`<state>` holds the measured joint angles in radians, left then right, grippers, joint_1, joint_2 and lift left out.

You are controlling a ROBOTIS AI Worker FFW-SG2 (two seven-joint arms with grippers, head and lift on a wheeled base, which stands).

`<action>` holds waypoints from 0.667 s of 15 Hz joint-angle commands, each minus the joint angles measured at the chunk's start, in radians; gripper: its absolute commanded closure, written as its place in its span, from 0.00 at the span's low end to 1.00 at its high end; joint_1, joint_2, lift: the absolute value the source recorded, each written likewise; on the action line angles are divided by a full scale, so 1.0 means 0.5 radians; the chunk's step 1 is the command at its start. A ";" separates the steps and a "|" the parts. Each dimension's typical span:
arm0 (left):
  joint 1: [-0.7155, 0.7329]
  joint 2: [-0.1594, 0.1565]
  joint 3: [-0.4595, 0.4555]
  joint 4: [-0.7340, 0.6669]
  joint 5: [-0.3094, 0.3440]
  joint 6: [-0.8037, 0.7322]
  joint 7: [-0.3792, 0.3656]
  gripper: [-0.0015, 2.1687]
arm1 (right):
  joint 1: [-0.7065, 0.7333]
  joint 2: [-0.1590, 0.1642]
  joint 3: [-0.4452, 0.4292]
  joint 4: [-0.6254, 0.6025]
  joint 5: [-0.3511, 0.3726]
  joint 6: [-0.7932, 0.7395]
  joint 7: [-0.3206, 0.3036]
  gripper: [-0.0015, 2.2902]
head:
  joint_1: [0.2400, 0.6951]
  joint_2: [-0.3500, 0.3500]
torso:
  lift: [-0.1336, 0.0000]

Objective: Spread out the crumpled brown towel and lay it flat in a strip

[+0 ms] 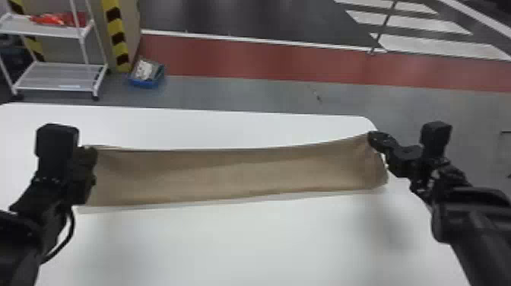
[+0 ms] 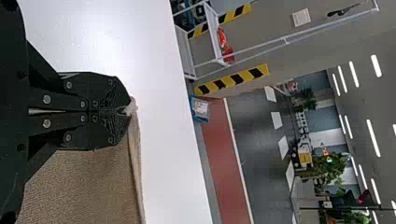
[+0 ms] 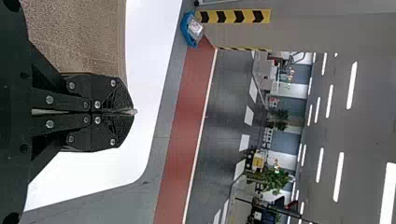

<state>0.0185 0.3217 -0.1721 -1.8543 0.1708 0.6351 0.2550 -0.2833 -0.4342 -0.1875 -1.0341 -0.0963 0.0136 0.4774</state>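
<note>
Held between both arms, the brown towel (image 1: 235, 171) spans the white table as a long strip, its right end slightly raised and creased. My left gripper (image 1: 91, 149) is at its far left corner; in the left wrist view the left gripper (image 2: 128, 110) is shut on the edge of the towel (image 2: 93, 186). At the far right corner is my right gripper (image 1: 372, 137). The right wrist view has the right gripper (image 3: 133, 112) closed with a sliver of cloth between its tips, beside the towel (image 3: 79, 37).
The white table (image 1: 251, 239) extends in front of and behind the towel, with its rounded far right corner near my right gripper. Beyond it, a white shelf cart (image 1: 61, 76) and a blue bin (image 1: 146, 76) stand on the floor at the back left.
</note>
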 commanded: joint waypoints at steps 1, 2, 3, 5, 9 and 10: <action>-0.028 -0.011 -0.027 0.085 -0.019 -0.130 0.002 0.71 | -0.068 0.000 0.047 0.141 0.042 -0.114 -0.022 0.67 | 1.00 0.24 | 0.07; -0.040 -0.011 -0.030 0.107 -0.029 -0.142 0.002 0.71 | -0.087 0.000 0.059 0.181 0.042 -0.127 -0.038 0.67 | 1.00 0.24 | 0.07; -0.046 -0.015 -0.033 0.125 -0.029 -0.142 0.002 0.67 | -0.108 0.000 0.071 0.221 0.048 -0.133 -0.038 0.66 | 1.00 0.24 | 0.07; -0.061 -0.015 -0.036 0.153 -0.032 -0.155 -0.022 0.49 | -0.118 0.000 0.117 0.234 0.076 -0.133 -0.090 0.54 | 1.00 0.24 | 0.07; -0.083 -0.036 -0.049 0.227 -0.207 -0.185 -0.041 0.00 | -0.111 0.003 0.145 0.234 0.076 -0.139 -0.154 0.05 | 1.00 0.24 | 0.07; -0.080 -0.033 -0.049 0.254 -0.240 -0.284 -0.022 0.00 | -0.099 0.003 0.133 0.227 0.076 -0.145 -0.154 0.05 | 1.00 0.25 | 0.07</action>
<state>-0.0223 0.3072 -0.1959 -1.7444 0.0803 0.5400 0.2384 -0.3399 -0.4326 -0.1166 -0.9173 -0.0574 -0.0559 0.3996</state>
